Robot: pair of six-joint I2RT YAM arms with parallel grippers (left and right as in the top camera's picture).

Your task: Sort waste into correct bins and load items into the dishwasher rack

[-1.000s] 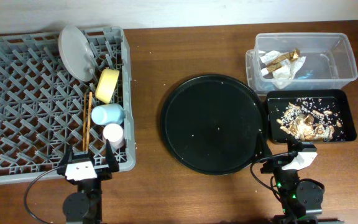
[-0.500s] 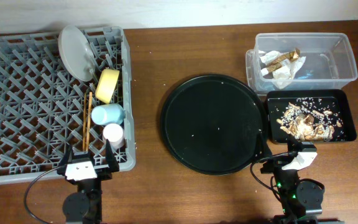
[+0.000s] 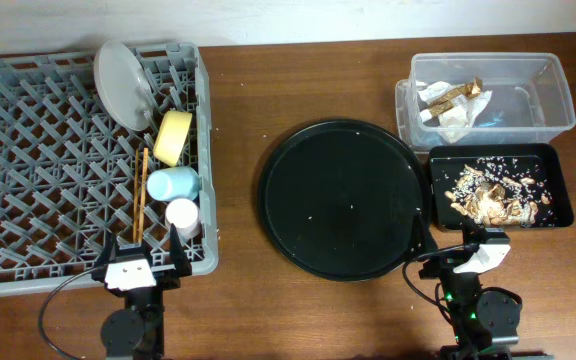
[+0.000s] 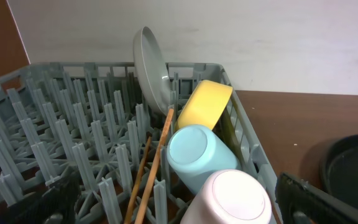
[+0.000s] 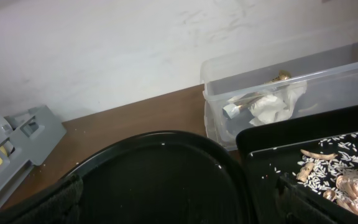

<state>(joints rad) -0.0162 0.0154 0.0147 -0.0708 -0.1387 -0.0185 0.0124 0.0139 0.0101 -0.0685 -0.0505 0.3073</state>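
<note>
**Overhead.** Dishwasher rack (image 3: 38, 170) at left of frame, loaded along its right side: plate (image 3: 123, 85) tilted at the upper edge, yellow bowl (image 3: 173, 137), light blue cup (image 3: 172, 183), pink cup (image 3: 182, 215), and chopsticks (image 3: 141, 195) lying between pegs (image 3: 58, 120). Round black tray (image 3: 343, 200) at centre, bare but for a few pale specks. Clear tub (image 3: 558, 100) at upper right, with wrapper (image 3: 458, 95) and napkin (image 3: 453, 120) inside. Shallow black tray (image 3: 560, 170) below it, holding food scraps (image 3: 493, 195). Left end effector (image 3: 145, 246) at lower left, spread wide, nothing held, just beside the rack's near wall. Right end effector (image 3: 455, 245) at lower right, likewise spread and bare, near the shallow tray's lower left corner. Sorting and loading judged essentially done.

**Left wrist.** Pink cup nearest at lower centre, blue cup behind it, bowl and plate on edge beyond, chopsticks slanting loose among pegs. Hazard: a forward sweep likely to tip the pink cup or flick the chopsticks. Plate only leaning, so liable to slide.

**Right wrist.** Shallow tray at lower right, tub behind it, round tray at lower centre. Hazard: a nudge on the tray corner likely to scatter scraps onto the surface (image 5: 135, 115).
</note>
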